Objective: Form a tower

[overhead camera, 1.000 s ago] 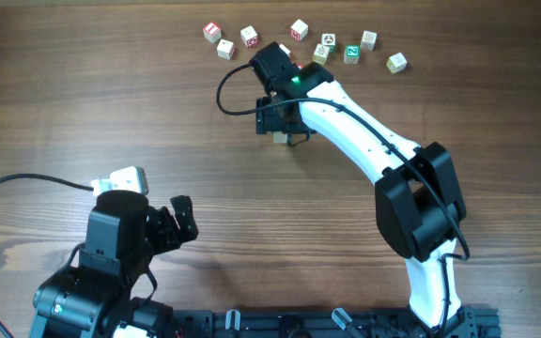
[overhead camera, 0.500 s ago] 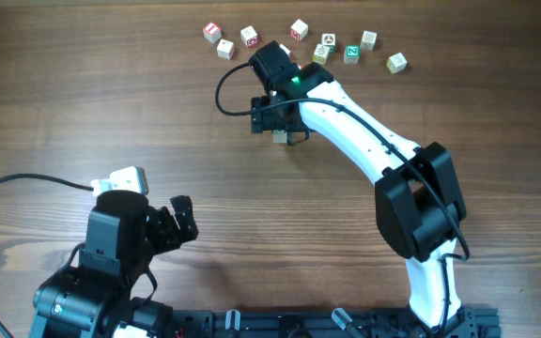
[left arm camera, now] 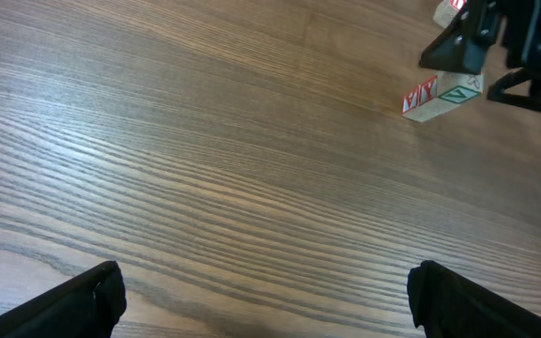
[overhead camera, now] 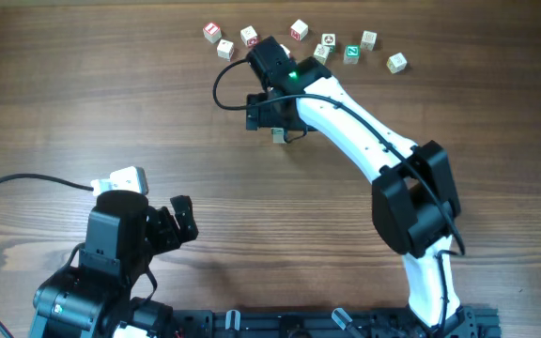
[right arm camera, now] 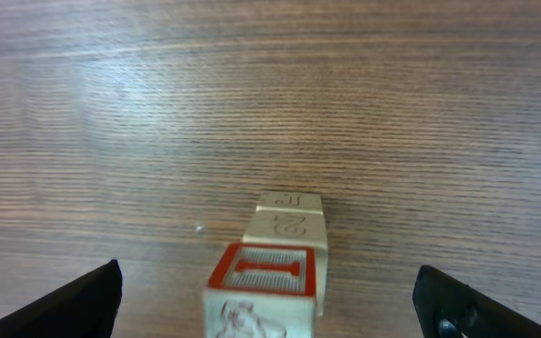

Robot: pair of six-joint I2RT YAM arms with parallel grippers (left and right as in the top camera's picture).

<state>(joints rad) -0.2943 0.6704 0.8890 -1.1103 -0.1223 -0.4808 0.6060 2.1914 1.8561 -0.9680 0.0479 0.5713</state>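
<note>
Overhead: a slim tower of small pale wooden cubes (overhead camera: 278,135) stands on the brown wood-grain worktop (overhead camera: 83,113). The wrist of the white right arm (overhead camera: 364,141) sits directly above it, so only a pale corner of the tower shows. A green lamp (overhead camera: 294,75) is lit on that wrist.

Right wrist view: we look down on the tower (right arm camera: 266,272). Its top face carries a red square border enclosing a red bar shaped like a capital I. Two pale side faces beyond it bear grey marks. One reads as "2"; the other we cannot read. The right jaws stand wide apart, with one black finger (right arm camera: 73,305) on each side of the tower and a clear gap to both.

Left wrist view: the visible part of the tower (left arm camera: 444,94) shows one face with red print and one with a green mark like a "V". The lettering is too small to read. The left jaws are wide apart over bare worktop. The black left arm (overhead camera: 111,253) sits well apart from the tower, to the robot's left.

A scatter of loose small printed wooden cubes (overhead camera: 369,38) lies beyond the tower, near it but apart. It includes a teal-green-faced cube (overhead camera: 351,53) and a red-faced cube (overhead camera: 212,32).
</note>
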